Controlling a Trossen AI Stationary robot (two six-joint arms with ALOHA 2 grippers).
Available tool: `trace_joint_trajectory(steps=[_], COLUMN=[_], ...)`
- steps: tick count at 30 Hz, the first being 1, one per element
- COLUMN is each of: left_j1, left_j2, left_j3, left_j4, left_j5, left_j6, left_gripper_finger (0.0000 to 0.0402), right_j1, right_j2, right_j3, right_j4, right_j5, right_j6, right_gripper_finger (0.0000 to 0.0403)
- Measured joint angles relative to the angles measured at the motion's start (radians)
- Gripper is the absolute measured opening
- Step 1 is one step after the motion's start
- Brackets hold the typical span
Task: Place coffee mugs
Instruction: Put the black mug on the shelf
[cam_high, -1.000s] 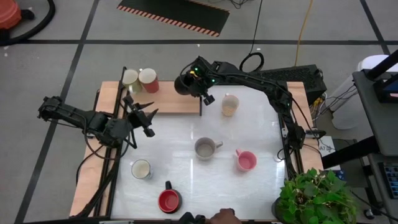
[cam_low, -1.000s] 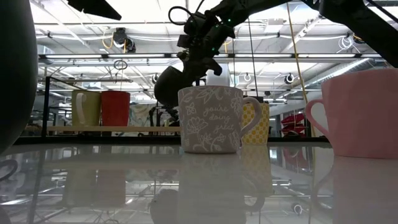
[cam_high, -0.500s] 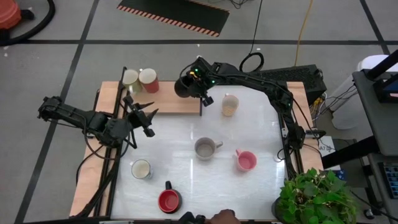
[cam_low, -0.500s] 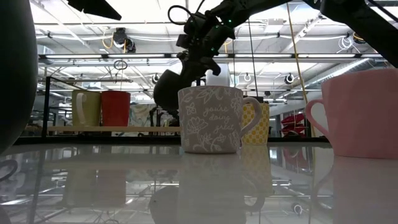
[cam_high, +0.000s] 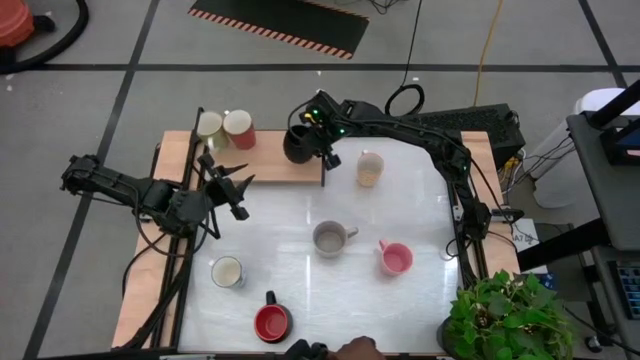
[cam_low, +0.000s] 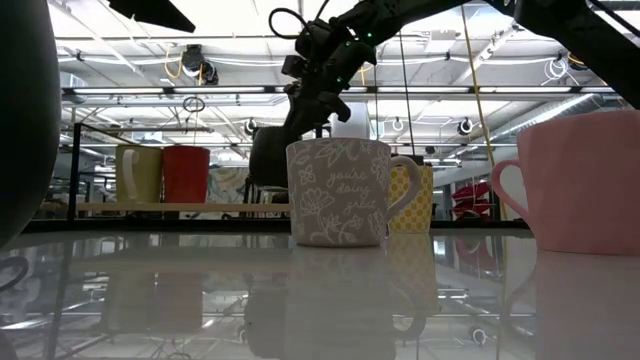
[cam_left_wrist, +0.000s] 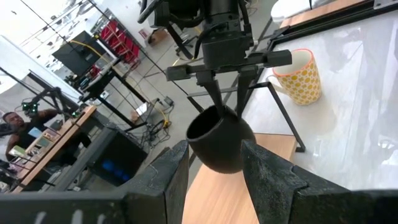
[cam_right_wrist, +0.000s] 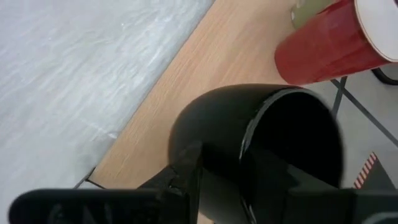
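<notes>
The right tool (cam_high: 312, 135) is letting go of the glossy round black mug (cam_high: 297, 143) just over the wooden shelf (cam_high: 270, 168), two mugs beside it, five below on the desk (cam_high: 300, 270).

Grey mug (cam_low: 337, 192), low view: cursive lettering among white flower outlines, apparently reading "you're doing great"; the last word is partly unclear. No other lettering, brand, number or sign is legible in any view.

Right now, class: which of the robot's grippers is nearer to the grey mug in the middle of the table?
Right. The left gripper hangs over the table's left side, farther from the grey mug. The right gripper is nearer, at the wooden shelf, its jaws around a black mug.
</notes>
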Motion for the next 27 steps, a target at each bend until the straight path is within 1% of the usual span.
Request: trace_joint_trajectory(steps=[16, 18, 23, 27], left_j1=[0.0, 0.0, 0.0, 0.01], left_j2=[0.0, 0.0, 0.001, 0.002], left_j3=[0.0, 0.0, 0.0, 0.0], left_j4=[-0.003, -0.004, -0.001, 0.014], left_j5=[0.0, 0.0, 0.001, 0.025], left_j6=[0.0, 0.0, -0.009, -0.016], left_gripper_finger=[0.0152, 0.0152, 0.0152, 0.0152], right_j1=[0.002, 0.01, 0.043, 0.071], right_j2=[-0.002, -0.01, -0.061, -0.106], right_j3=[-0.002, -0.003, -0.006, -0.006], right_j4=[0.019, 0.018, 0.004, 0.015], right_j5=[0.001, 0.032, 0.159, 0.188], right_j6=[0.022, 0.028, 0.075, 0.156], right_gripper_finger=[0.01, 0.01, 0.0101, 0.0101])
